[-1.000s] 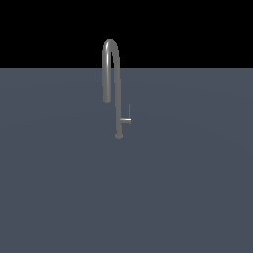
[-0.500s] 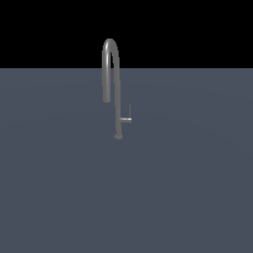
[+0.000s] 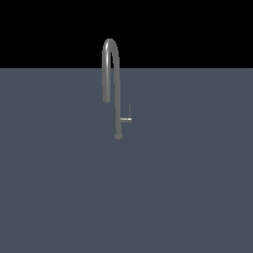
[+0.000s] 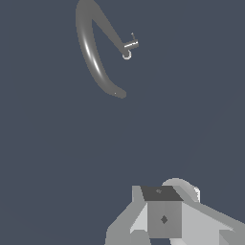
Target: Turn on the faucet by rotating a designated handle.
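The faucet (image 3: 116,84) stands far back on the surface (image 3: 126,197), its handle (image 3: 128,116) on the exterior view's right of the stem.

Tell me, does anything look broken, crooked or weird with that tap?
Nothing stands out. The faucet stands upright on the plain grey surface, and its thin handle sticks out near the base, intact. The robot's gripper is well away from it, touching nothing.

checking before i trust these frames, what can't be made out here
- Exterior view: the arm and gripper are out of frame entirely.
- Wrist view: the gripper is cut off by the picture's edge, so open or shut is unclear.
- Both views: the handle is too thin to read its exact angle.
- Wrist view: the faucet spout top is cut off.
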